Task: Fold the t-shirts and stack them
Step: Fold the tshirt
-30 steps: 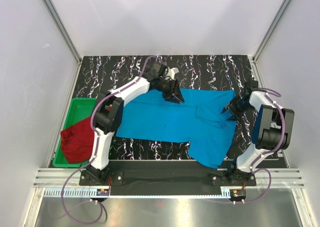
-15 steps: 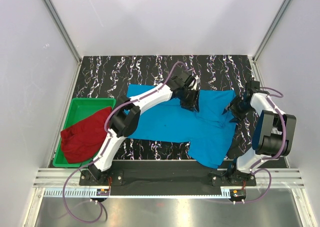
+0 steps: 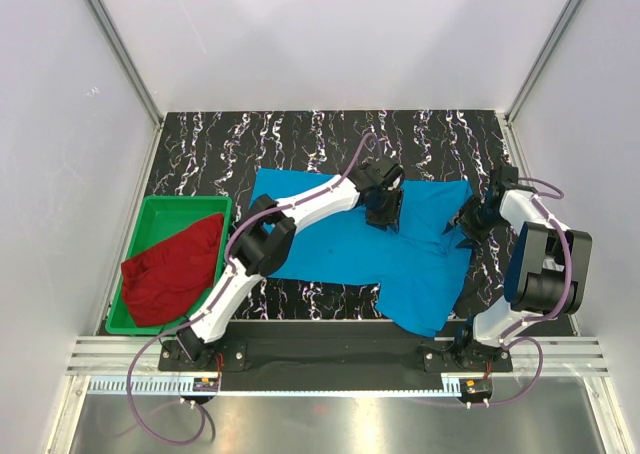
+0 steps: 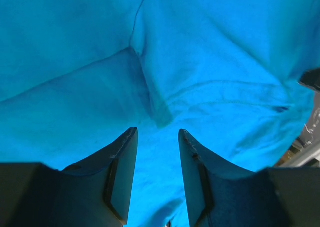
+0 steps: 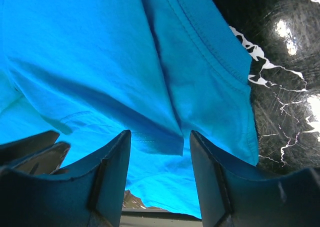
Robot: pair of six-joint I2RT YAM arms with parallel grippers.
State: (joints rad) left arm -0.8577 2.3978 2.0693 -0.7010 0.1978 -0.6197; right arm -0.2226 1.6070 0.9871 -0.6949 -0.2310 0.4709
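The sky-blue t-shirt (image 3: 330, 244) lies spread across the black marbled table (image 3: 250, 139), with one part hanging toward the near edge at the right. My left gripper (image 3: 383, 210) hovers over the shirt's upper middle. In the left wrist view it (image 4: 157, 133) is open, with blue cloth (image 4: 200, 47) filling the view below it. My right gripper (image 3: 470, 220) is at the shirt's right edge. In the right wrist view it (image 5: 160, 135) is open over a folded hem of the shirt (image 5: 100, 47). The dark red t-shirt (image 3: 165, 274) lies bunched in the bin.
The green plastic bin (image 3: 160, 206) stands at the table's left side, and the red shirt reaches its left rim. Grey walls and metal posts enclose the table. Bare black table (image 5: 280, 87) shows right of the shirt's hem.
My left arm has swung right along the shirt's far edge to its upper middle, uncovering the shirt's far left corner. The right gripper has barely moved.
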